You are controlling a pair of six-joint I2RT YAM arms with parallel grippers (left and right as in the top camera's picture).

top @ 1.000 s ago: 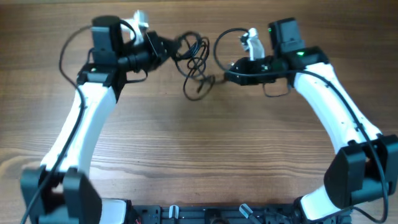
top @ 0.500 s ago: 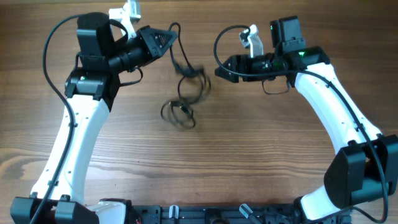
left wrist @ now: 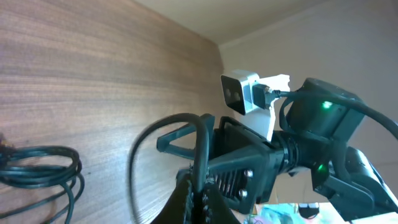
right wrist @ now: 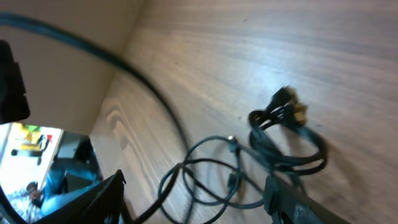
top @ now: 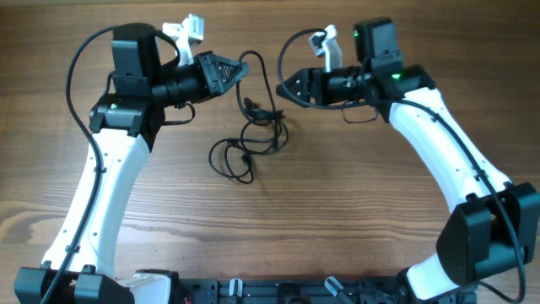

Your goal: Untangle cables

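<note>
The cables (top: 244,155) are thin black cords lying in loose loops on the wooden table between the arms. One strand rises to my left gripper (top: 243,71), which is shut on it above the table. In the left wrist view the jaws (left wrist: 200,198) pinch that strand (left wrist: 202,143), and a coiled part (left wrist: 40,169) lies at the lower left. My right gripper (top: 283,87) is open and empty, up and right of the loops. In the right wrist view its spread fingers (right wrist: 194,186) frame the loops (right wrist: 233,168) and a coil with a plug end (right wrist: 292,134).
The table (top: 354,219) is brown wood. Thicker black arm wires (top: 283,51) arc beside each wrist, one by the right wrist and one by the left arm (top: 80,59). The right arm (left wrist: 311,143) fills the right of the left wrist view.
The clump that sat tight between both grippers has dropped lower and spread into loose loops. The left gripper rose with one strand. The right gripper moved up and left, in toward the cables.
</note>
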